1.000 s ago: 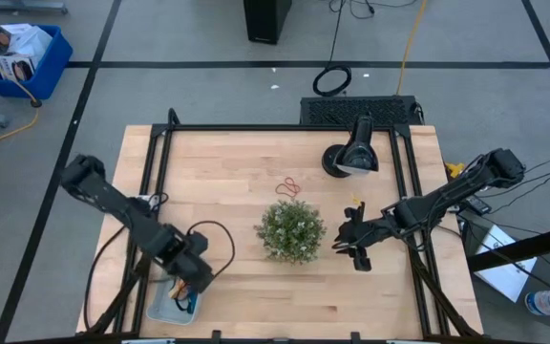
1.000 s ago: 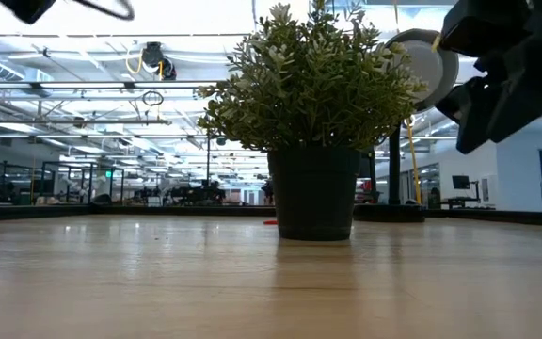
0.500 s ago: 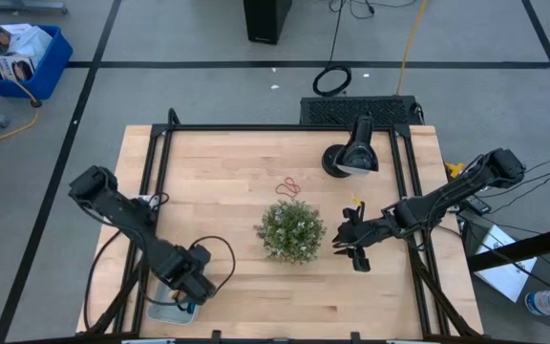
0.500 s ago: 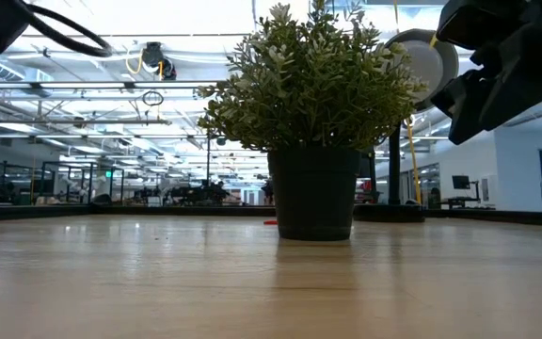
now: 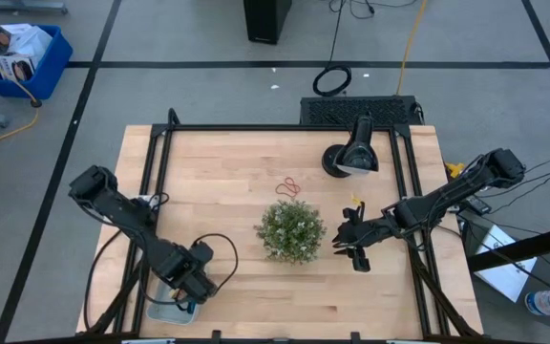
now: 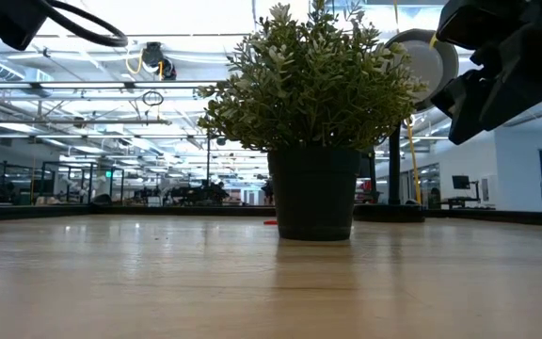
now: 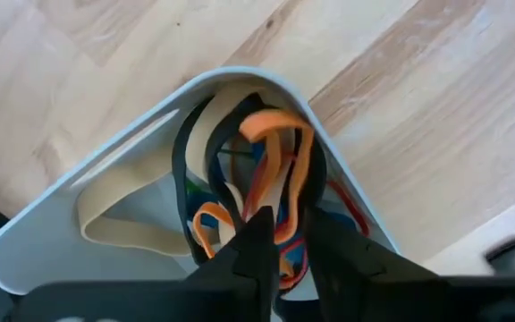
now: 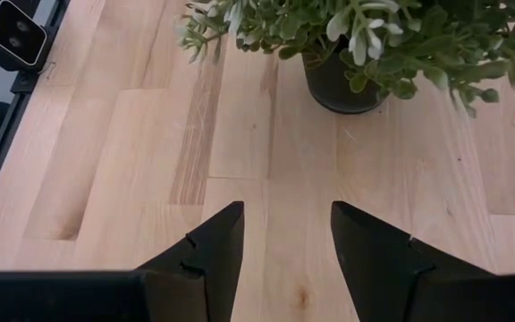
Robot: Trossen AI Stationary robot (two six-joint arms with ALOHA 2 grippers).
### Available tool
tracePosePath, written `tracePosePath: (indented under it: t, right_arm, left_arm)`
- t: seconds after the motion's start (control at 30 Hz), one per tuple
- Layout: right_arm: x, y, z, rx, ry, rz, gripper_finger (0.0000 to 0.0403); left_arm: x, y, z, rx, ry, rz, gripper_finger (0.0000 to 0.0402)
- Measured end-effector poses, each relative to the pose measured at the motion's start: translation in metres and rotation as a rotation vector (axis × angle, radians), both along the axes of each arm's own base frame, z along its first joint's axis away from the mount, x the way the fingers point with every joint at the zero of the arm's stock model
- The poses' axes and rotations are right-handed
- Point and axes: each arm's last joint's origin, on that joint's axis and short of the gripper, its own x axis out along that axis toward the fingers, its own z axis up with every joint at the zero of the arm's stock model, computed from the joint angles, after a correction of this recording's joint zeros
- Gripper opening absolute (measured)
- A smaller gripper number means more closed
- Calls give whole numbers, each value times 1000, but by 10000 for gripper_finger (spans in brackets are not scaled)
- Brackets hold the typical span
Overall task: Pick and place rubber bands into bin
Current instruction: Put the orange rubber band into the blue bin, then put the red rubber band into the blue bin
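Rubber bands (image 7: 266, 192): sev. already in bin (image 7: 105, 192); red ones (image 5: 288, 186) left beyond plant (image 5: 291, 230). L gripper (image 7: 286, 234) over bin, fingers parted slightly, grip unclear.

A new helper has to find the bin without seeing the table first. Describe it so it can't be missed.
Start at the plant in the middle of the table and go to the near left corner, under the left gripper. The bin is a small, shallow, pale blue tray holding coloured rubber bands, unlike the deep-blue bin on the floor.
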Motion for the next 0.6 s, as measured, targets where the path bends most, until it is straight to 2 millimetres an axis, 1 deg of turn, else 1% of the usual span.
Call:
tracePosePath:
  t: [0.17, 0.27, 0.37, 0.47, 0.6]
  right_arm:
    - [0, 0, 0, -1, 0, 1, 166]
    - [0, 0, 0, 2, 1, 2, 166]
    - [-2, -1, 2, 4, -2, 2, 166]
    - [-6, -3, 7, 7, -10, 0, 166]
    - [-11, -7, 18, 22, -66, -7, 166]
  left_arm:
    - [0, 0, 0, -16, 14, -1, 102]
    - [-1, 0, 0, -23, 25, -5, 131]
    - [-3, 2, 4, -69, 57, -14, 158]
    - [-7, 8, 20, -96, -1, -4, 176]
    - [-15, 21, 46, -34, -214, -24, 183]
